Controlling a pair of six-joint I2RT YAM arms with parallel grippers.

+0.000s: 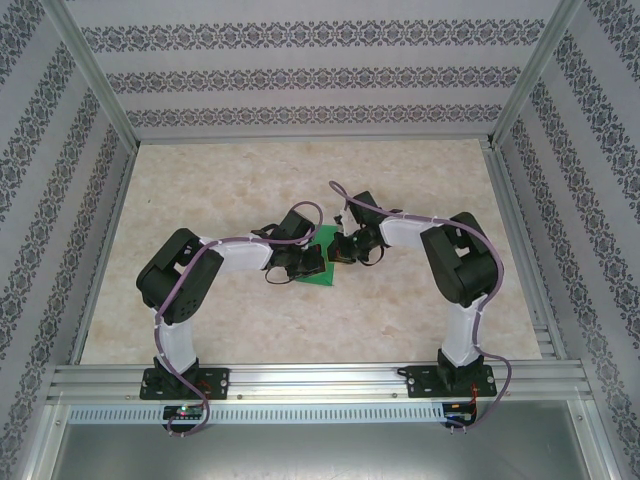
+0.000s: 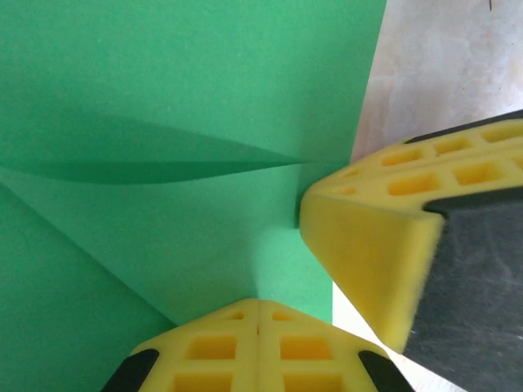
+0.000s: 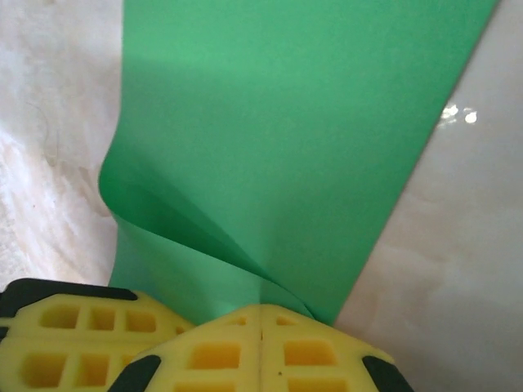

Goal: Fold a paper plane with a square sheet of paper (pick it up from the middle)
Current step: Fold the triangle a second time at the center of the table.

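Left tool and right tool are both clamping shut on the sheet, tips just beside each other, mid-way across the surface. Sheet is lying mostly flat, buckling into a raised fold at the pinch, likely so a crease can be started.

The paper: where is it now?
In the top view, the paper sits mid table, between the left gripper and right gripper, both shut on it.

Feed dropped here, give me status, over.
Left claw shut on green sheet. Right claw shut on it too. Sheet buckled between them. Claws close together, not touching.
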